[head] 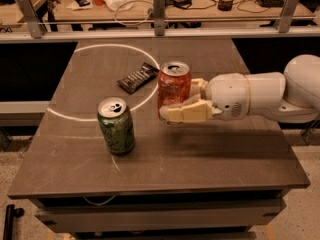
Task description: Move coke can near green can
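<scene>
One dark wrapper [138,77] lies behind both cans; gripper [176,102] clasps coke can [173,84] near green can [116,125].

Glossy alu: coke can [174,86], green can [116,129]. Matt plastic hand [178,102] gripping coke can; matt table [200,159].

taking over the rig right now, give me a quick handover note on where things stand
Grip: tool shut on the coke can, above the middle of the table; the can is upright and looks lifted off the surface.
Green can: upright on the table, left of and nearer the front than the coke can, with a clear gap between them.
Done: coke can grasped.
Left: carry it left and toward the front, set it down beside the green can without knocking it, then release.
</scene>
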Available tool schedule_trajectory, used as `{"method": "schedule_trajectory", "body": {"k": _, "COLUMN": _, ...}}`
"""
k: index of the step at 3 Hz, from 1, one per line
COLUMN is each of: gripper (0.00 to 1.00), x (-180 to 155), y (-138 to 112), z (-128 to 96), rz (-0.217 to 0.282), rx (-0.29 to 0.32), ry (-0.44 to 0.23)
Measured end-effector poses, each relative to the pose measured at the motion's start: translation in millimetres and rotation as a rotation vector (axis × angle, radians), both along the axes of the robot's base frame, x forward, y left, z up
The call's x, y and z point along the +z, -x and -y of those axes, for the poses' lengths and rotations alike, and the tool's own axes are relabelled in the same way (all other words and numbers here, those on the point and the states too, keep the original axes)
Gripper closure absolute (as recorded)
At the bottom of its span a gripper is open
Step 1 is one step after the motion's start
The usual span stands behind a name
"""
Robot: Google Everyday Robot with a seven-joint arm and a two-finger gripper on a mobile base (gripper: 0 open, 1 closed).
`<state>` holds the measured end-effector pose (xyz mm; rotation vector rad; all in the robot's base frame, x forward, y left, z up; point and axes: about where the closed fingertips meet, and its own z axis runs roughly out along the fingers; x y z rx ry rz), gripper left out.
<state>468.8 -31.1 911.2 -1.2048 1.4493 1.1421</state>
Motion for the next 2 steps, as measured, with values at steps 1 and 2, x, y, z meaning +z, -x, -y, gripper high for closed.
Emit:
{"method": "schedule_trajectory", "body": {"k": 1, "gripper": 1.0, "x": -18.1, "y": 4.7, "z": -7.7, "rz": 0.039, "rx": -0.04, "ry": 0.023}}
{"method": "schedule_trajectory", "body": {"k": 2, "gripper": 1.0, "x": -27.7, "y": 6.0, "z": -15.1, "rz": 0.106, "rx": -0.074, "ry": 0.048}}
